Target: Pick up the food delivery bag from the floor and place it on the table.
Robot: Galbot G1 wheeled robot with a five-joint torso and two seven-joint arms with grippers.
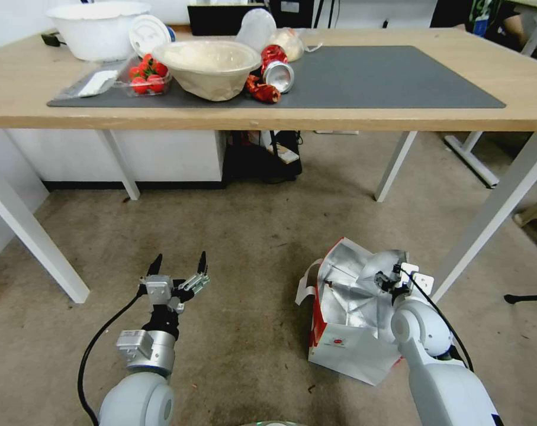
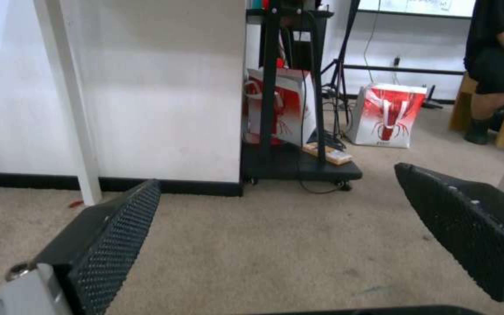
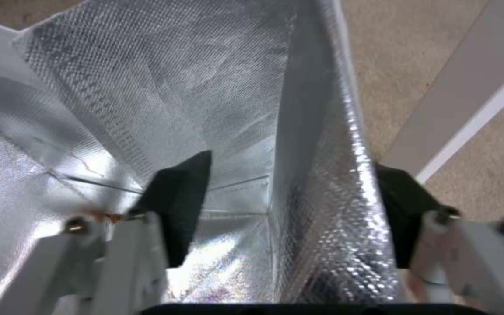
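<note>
The food delivery bag [image 1: 351, 349] stands on the carpet at the right, white with a red gusset, a small red logo and an open mouth showing foil lining [image 3: 147, 87]. My right gripper [image 1: 392, 278] reaches down to the bag's top edge. In the right wrist view this gripper [image 3: 293, 164] is open and straddles one side wall, with one finger inside the bag and one outside. My left gripper [image 1: 179, 263] hangs open over bare carpet to the left of the bag, holding nothing [image 2: 275, 179]. The table [image 1: 398, 115] with its dark grey mat [image 1: 386, 74] stands just ahead.
On the table's left half sit a beige bowl [image 1: 212, 68], a white bowl [image 1: 96, 29], cherry tomatoes and crushed cans [image 1: 274, 74]. A white table leg [image 1: 493, 213] slants close to the bag's right side. A black cart [image 1: 268, 157] stands under the table.
</note>
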